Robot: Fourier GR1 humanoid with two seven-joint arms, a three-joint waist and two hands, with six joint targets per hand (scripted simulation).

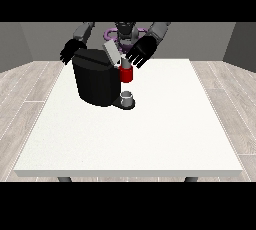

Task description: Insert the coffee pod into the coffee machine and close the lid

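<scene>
Two hands work above the coffee machine (96, 81), which stands on the far left part of the table (150, 139), within reach of both arms. The lid (112, 53) is raised and tilted back, which leaves the brew head (126, 75) open from above; this red part projects from the machine's front, over a small grey cup (128, 97) set on the drip base to catch the coffee.

The hand at the view's right (141, 51) hangs just above the brew head and beside the raised lid, fingers spread and pointing down, a posture that suits lowering or releasing something into the opening. The pod can be made out: it is the grey cylinder by this hand's fingertips, sticking up out of the brew head.

The hand at the view's left (71, 51) sits at the machine's rear corner, fingers relaxed, holding nothing; whether it touches the housing cannot be told. It is probably placed there to steady the machine.

Lid closure is not yet done.
</scene>
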